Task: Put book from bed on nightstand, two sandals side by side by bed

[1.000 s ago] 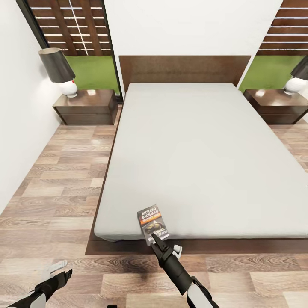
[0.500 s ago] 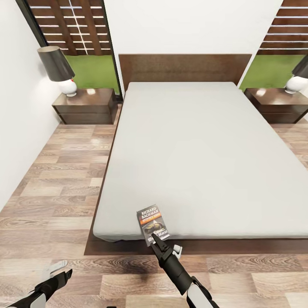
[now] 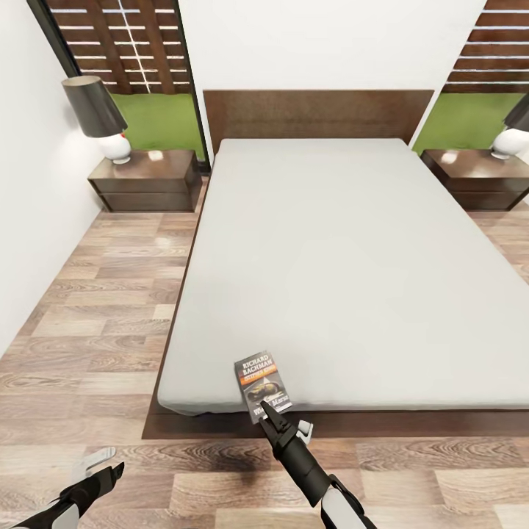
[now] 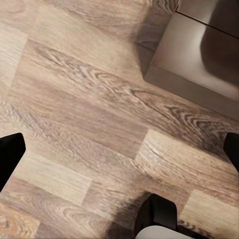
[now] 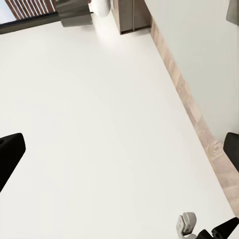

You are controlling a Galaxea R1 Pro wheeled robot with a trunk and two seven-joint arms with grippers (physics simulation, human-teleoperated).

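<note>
The paperback book (image 3: 263, 387) lay flat at the bed's (image 3: 345, 257) foot edge, probably light and floppy; best pinched by its overhanging edge. Right gripper (image 3: 269, 414) jaws spread beside it

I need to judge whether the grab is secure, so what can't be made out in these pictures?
- Near end of the small dark paperback book, head view: covered by the right tool, so contact is unclear.
- Right tool's opening, head view: the fingers overlap, so open or shut is undecidable.
- Right dark brown wooden nightstand and its white lamp, head view: cut by the frame edge.
- Small print on the book's cover, head view: too small to read.
</note>
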